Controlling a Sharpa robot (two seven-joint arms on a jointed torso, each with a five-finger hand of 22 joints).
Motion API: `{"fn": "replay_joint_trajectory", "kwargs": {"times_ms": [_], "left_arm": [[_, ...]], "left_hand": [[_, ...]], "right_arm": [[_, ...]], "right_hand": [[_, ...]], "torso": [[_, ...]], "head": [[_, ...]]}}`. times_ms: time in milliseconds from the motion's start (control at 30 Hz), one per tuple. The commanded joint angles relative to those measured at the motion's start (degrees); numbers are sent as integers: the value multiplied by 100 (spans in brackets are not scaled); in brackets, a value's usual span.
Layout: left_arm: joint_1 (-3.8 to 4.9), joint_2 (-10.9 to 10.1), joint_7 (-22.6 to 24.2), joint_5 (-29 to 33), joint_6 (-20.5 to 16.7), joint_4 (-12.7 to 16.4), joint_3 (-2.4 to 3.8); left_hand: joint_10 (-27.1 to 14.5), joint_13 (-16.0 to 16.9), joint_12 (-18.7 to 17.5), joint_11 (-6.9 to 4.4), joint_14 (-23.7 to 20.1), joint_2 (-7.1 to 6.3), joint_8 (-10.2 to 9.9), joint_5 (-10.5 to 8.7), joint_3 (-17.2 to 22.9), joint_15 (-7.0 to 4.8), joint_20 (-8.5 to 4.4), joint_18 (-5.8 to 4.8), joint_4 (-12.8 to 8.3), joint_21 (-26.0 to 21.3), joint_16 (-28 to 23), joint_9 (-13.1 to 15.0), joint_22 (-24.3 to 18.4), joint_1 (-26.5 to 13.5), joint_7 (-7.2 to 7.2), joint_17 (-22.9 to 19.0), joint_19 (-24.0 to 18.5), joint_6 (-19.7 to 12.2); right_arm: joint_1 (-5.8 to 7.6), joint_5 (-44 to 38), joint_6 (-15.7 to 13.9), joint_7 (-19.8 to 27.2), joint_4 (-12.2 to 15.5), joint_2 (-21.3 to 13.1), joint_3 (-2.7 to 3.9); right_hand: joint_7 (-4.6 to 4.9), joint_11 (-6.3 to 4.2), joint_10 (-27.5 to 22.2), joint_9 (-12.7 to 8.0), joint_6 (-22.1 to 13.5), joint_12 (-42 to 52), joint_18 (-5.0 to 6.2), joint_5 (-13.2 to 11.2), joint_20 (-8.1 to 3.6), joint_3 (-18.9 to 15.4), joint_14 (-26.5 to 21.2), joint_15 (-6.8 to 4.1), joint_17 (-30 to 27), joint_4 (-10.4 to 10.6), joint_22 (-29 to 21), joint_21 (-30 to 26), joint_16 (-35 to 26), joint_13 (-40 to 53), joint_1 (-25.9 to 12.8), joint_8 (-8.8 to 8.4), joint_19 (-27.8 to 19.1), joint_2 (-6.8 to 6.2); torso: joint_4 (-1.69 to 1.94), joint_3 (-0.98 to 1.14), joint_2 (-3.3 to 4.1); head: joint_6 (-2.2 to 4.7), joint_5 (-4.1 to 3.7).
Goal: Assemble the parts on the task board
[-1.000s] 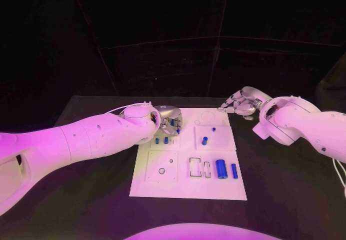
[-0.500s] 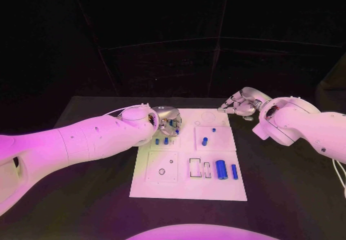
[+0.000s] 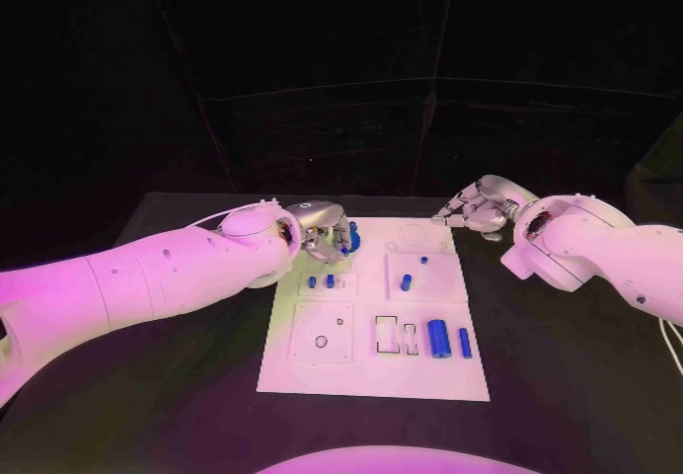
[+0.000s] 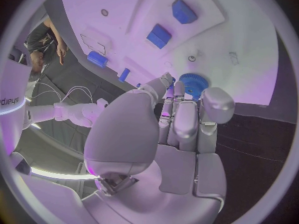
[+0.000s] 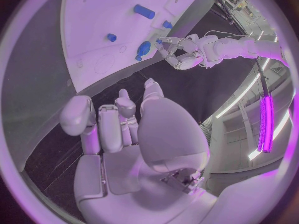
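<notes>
The white task board (image 3: 370,380) lies in the middle of the black table. My left hand (image 3: 321,232) hovers over the board's far left corner and pinches a small blue piece at its fingertips; a round blue toothed part (image 3: 353,237) shows in the left wrist view beyond the fingers (image 4: 181,119). Two small blue pegs (image 3: 321,281) stand just nearer than the hand. Another peg (image 3: 406,279) sits on the raised square plate, and two blue cylinders (image 3: 438,336) lie at the right. My right hand (image 3: 477,207) hangs off the board's far right corner, holding nothing.
A rectangular slot outline (image 3: 386,331) and a square plate with small holes (image 3: 322,331) lie on the near half of the board. Bare black table (image 3: 569,375) surrounds the board. From the right wrist, the board (image 5: 93,25) and my left hand (image 5: 181,52) show ahead.
My left hand has moved toward the board's far edge, carrying the small blue piece with it. The right hand has stayed where it was.
</notes>
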Motion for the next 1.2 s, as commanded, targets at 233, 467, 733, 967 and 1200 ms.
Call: {"fn": "replay_joint_trajectory", "kwargs": {"times_ms": [233,467,733,967,1200], "left_arm": [[8,-368,-19,234,238,183,20],[7,-422,-83,245,470,144,20],[4,-420,-115,246,554,99,16],[1,-394,-137,246,561,49,14],[-6,-344,-145,246,559,7,11]], "left_hand": [[65,-6,-75,10,62,-80,-59,-44,45,-30,-26,-45,-14,50,6,-5,31,-89,-9,-44,2,55],[79,-6,-102,12,55,-110,-77,-47,46,-29,-23,-51,-24,74,-3,-7,59,-106,-9,-75,5,58],[87,-5,-115,13,52,-122,-86,-50,45,-28,-22,-50,-25,67,-7,-8,56,-119,-8,-91,0,62],[87,-5,-115,13,52,-122,-86,-50,45,-28,-22,-50,-25,67,-7,-8,56,-119,-8,-91,0,62],[90,-5,-120,12,53,-123,-89,-51,47,-27,-22,-52,-26,73,-1,-8,63,-121,-9,-83,1,63]], "right_arm": [[11,-21,0,35,-9,-8,2],[11,-21,5,35,-20,-1,2],[11,-21,6,26,-17,-15,2],[11,-21,5,26,-12,-12,2],[11,-21,6,27,-14,-5,2]], "right_hand": [[-17,-15,-15,-1,-13,28,74,20,-5,-30,231,-25,3,10,3,-11,-6,5,30,32,-26,41],[-17,-15,-15,-1,-13,28,74,20,-5,-30,231,-25,3,10,3,-11,-6,5,30,32,-26,41],[-17,-15,-15,-1,-13,28,74,20,-5,-30,231,-25,3,10,3,-11,-6,5,30,32,-26,41],[-17,-15,-15,-1,-13,28,74,20,-5,-30,231,-25,3,10,3,-11,-6,5,30,32,-26,41],[-17,-15,-15,-1,-13,28,74,20,-5,-30,231,-25,3,10,3,-11,-6,5,30,32,-26,41]], "torso": [[-4,3,6],[-14,2,13],[-19,6,15],[-12,6,10],[-15,3,15]], "head": [[-9,16],[-9,44],[-28,58],[-33,64],[-47,77]]}}
